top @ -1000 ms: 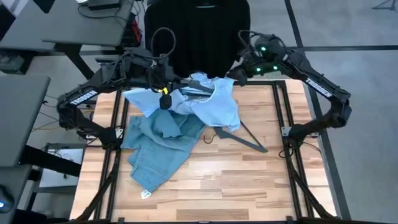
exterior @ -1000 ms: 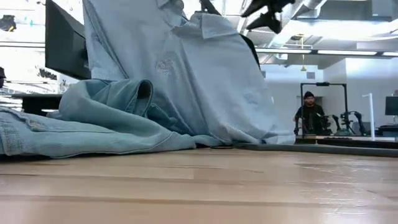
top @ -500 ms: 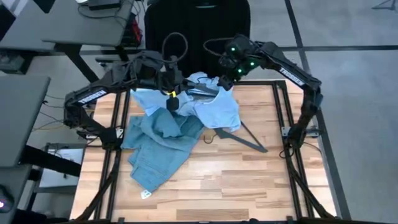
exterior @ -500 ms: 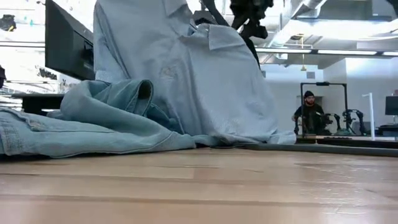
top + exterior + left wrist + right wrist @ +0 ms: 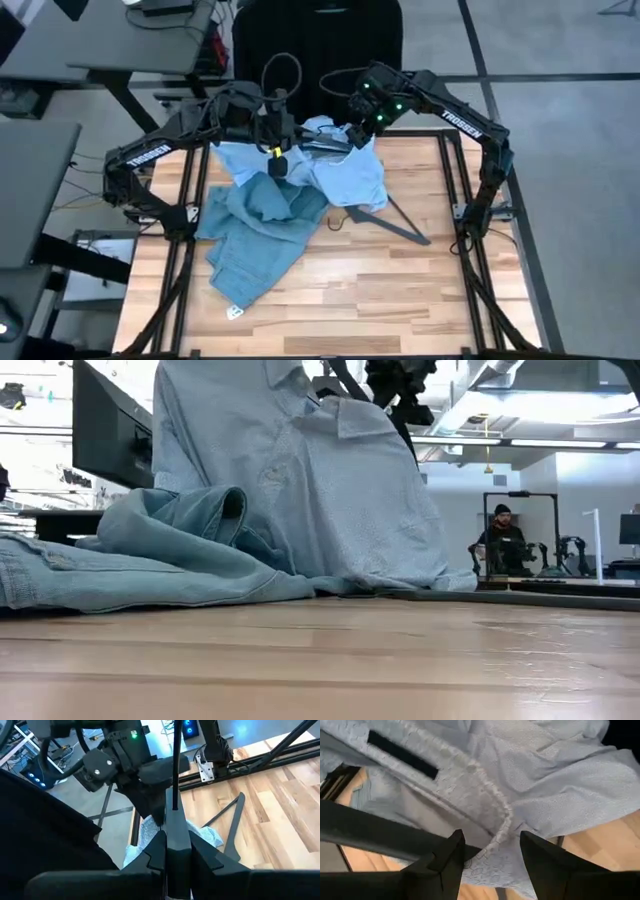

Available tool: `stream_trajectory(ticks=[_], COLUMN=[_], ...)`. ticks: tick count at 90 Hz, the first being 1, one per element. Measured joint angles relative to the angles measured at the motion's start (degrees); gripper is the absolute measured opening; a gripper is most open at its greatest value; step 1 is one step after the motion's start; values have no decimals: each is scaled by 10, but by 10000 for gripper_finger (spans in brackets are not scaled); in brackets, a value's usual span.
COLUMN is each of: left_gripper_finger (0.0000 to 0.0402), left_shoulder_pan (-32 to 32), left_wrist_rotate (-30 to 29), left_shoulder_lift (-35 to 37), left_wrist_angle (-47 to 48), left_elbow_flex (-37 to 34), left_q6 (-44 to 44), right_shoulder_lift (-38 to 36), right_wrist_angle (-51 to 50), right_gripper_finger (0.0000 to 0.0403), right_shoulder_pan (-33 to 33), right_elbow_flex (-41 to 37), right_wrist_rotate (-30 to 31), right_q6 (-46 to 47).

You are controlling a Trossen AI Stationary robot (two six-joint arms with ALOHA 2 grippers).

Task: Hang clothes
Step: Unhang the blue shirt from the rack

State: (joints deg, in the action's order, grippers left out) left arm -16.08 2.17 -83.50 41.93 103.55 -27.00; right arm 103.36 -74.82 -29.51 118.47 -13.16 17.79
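Note:
The pale blue-white collared shirt (image 5: 345, 170) is draped over a dark hanger (image 5: 370, 837), lifted at its collar, with its lower part resting on the table and on the jeans (image 5: 255, 235). My left gripper (image 5: 278, 148) is shut on that hanger, above the shirt's left shoulder. My right gripper (image 5: 358, 130) is open at the shirt's collar, a finger on either side of the collar's edge (image 5: 501, 832). The jeans lie crumpled at the table's left. The black t-shirt (image 5: 315, 50) hangs beyond the table's far edge. My left gripper pinches the dark hanger's flat upper part (image 5: 172, 827) between its two shut fingers, and a thin dark stem (image 5: 175, 765) runs on past them. The hanger is lifted clear of the table with the shirt hanging from it. Whether my right gripper touches the collar, I cannot tell.
A second dark hanger (image 5: 395, 218) lies flat on the wooden table right of the shirt. Dark frame rails (image 5: 455, 200) run along both table sides. The near half of the table is bare wood. A person (image 5: 497, 545) sits far off in the room.
My right gripper has moved toward the table's left and down, from beside the shirt to its collar, staying open. My left gripper has shifted a little to the right with the hanger, and the lifted shirt has followed it.

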Motion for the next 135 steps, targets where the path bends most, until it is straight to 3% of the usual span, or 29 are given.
stream_trajectory(ticks=[17, 30, 34, 57, 79, 104, 117, 135], left_gripper_finger=[27, 27, 27, 27, 27, 27, 27, 27], left_shoulder_pan=[0, 1, 2, -11, -39, -52, -55, -55], left_wrist_rotate=[4, -14, -26, -68, -56, -47, -44, -33], left_shoulder_lift=[0, 2, 2, 26, 26, 33, 50, 101], left_wrist_angle=[-1, 0, 3, -5, 12, 61, 98, 133], left_elbow_flex=[0, -1, -1, -3, -3, -3, -3, 1], left_q6=[-12, -26, -29, -17, 16, 32, 42, 46], right_shoulder_lift=[1, 0, 0, -6, -13, -14, -9, -15], right_wrist_angle=[23, 12, 11, 48, 175, 370, 592, 851], right_gripper_finger=[158, 37, 17, 3, 1, 0, 0, 0], right_shoulder_pan=[0, -6, -7, -12, -11, -6, -3, 24], right_elbow_flex=[-59, -103, -114, -176, -246, -378, -463, -566], right_wrist_rotate=[-2, -4, -1, 6, -4, -80, -163, -206], right_q6=[5, -26, -35, -52, -41, 11, 121, 249])
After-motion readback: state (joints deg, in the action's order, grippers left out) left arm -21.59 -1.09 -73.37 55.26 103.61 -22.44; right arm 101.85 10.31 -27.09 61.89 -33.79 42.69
